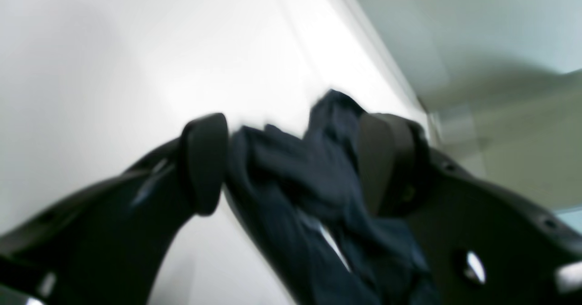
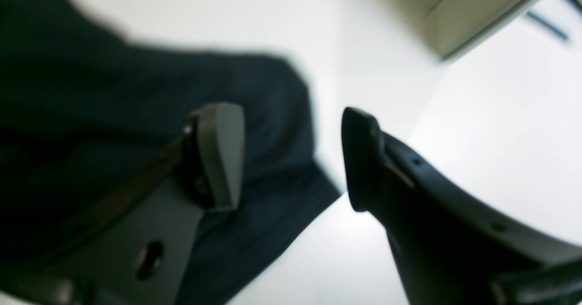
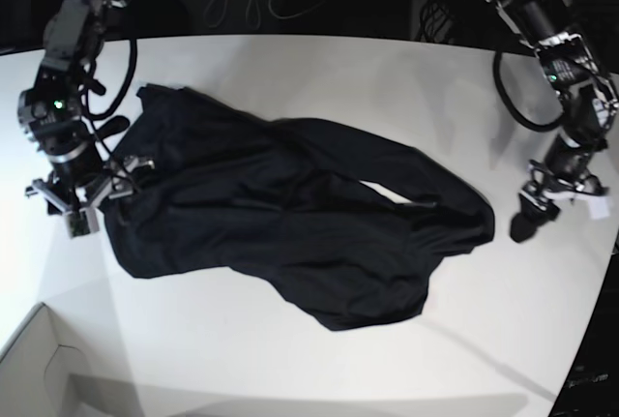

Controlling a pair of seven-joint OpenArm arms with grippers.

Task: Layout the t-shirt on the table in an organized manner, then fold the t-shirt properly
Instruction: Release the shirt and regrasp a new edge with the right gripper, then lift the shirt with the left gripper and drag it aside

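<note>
While both wrist views are blurred, each shows jaws parted. Left gripper (image 1: 291,164) stands open with nothing between its fingers. Right gripper (image 2: 291,157) is open at the cloth's edge. T-shirt lies crumpled across the table (image 3: 290,359), centre frame. A cardboard box (image 3: 34,369) is cropped lower left.

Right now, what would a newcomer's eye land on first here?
The black shirt lies rumpled across the middle of the white table. The right gripper stands open at the shirt's edge on the base view's left. The left gripper is at the opposite end, jaws apart, with cloth lying beyond them in its wrist view.
</note>
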